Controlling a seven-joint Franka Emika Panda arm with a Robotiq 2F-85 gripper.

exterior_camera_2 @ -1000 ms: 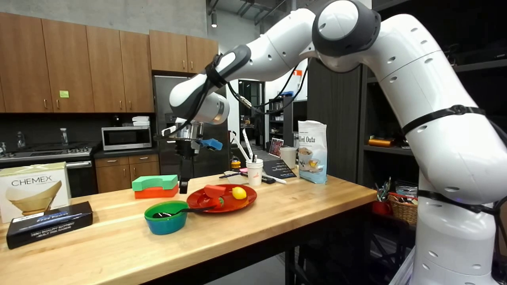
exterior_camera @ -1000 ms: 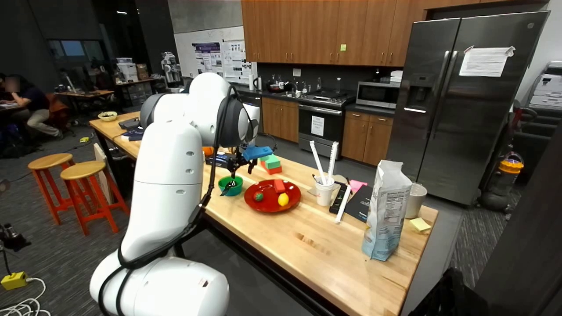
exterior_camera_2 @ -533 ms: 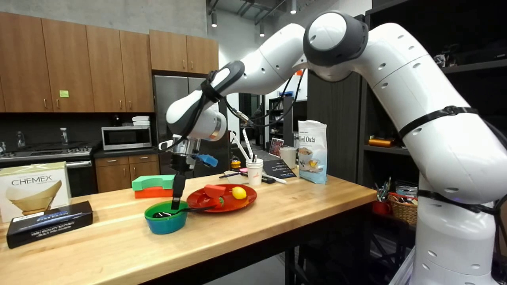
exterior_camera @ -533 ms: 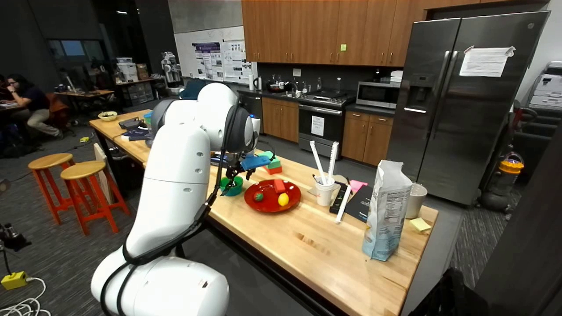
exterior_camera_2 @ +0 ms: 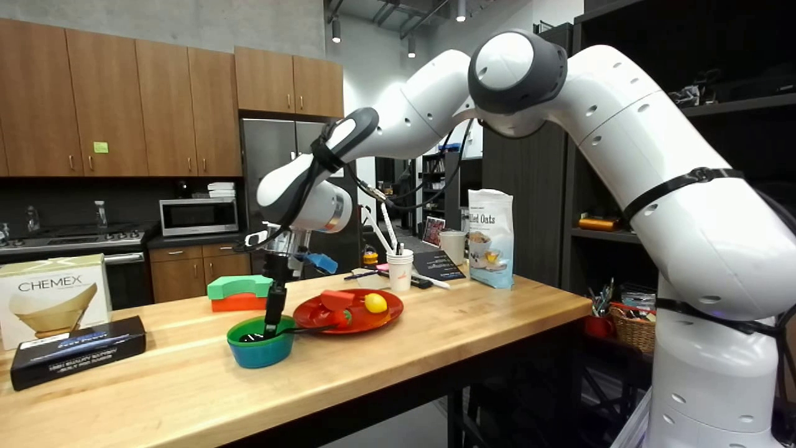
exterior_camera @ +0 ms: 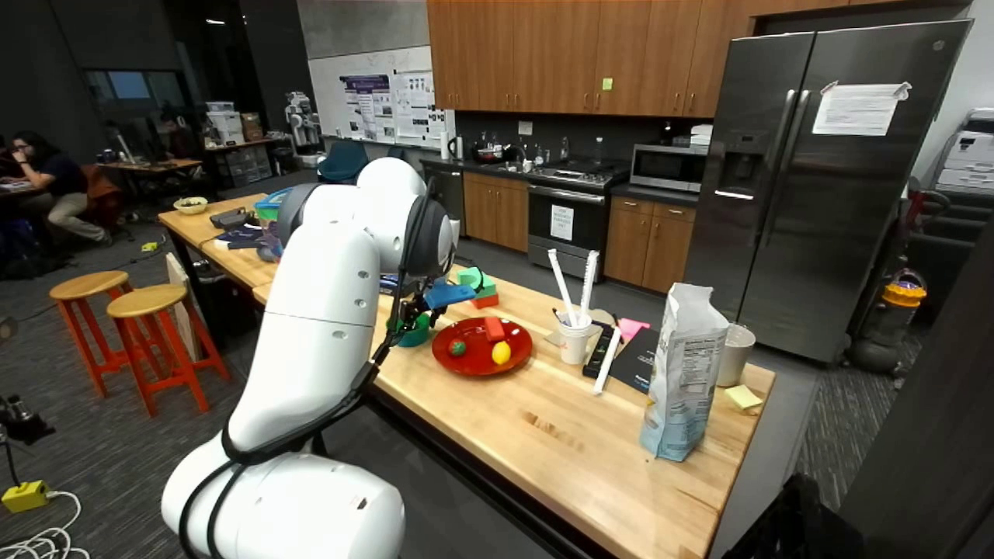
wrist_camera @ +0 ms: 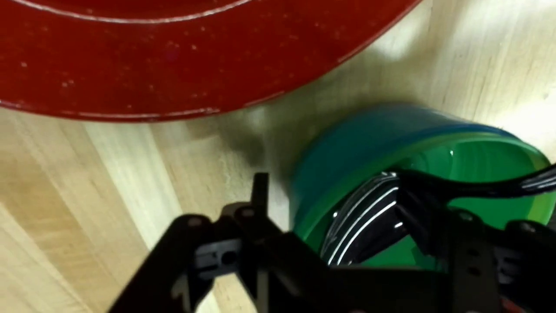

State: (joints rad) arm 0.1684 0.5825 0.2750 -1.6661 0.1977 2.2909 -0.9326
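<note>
- The black two-finger gripper (wrist_camera: 332, 187) points downward with its fingers spread; in the wrist view, one side of the green-and-blue round plastic bowl (wrist_camera: 343, 145) lies in the gap between them.
- One finger shows outside the bowl wall, the other over the interior, in front of the neck of the glossy black spoon (wrist_camera: 369, 221). Contact with either item cannot be determined.
- The spoon's head lies inside the bowl; its handle passes out across the rim on the inner finger's side, obstructing part of the opening.
- The bowl stands upright on the light wooden tabletop (exterior_camera_2: 373, 351).
- The round, glossy red plate (wrist_camera: 173, 65) is just beside the bowl, a strip of wood visible between them; it is the closest obstacle.
- The plate carries a red block-like piece (exterior_camera: 494, 328), a yellow lemon (exterior_camera: 501, 353) and a red strawberry with a green top (exterior_camera: 458, 348).
- In an exterior view, a green arched block (exterior_camera_2: 239, 285) rests on a red rectangular block (exterior_camera_2: 239, 303) behind the bowl; farther off are a flat black box (exterior_camera_2: 78, 353) and an upright Chemex carton (exterior_camera_2: 54, 292).
- Well apart stand a white paper cup (exterior_camera: 574, 343) with straws and a white-and-blue oats bag (exterior_camera_2: 491, 242).
</note>
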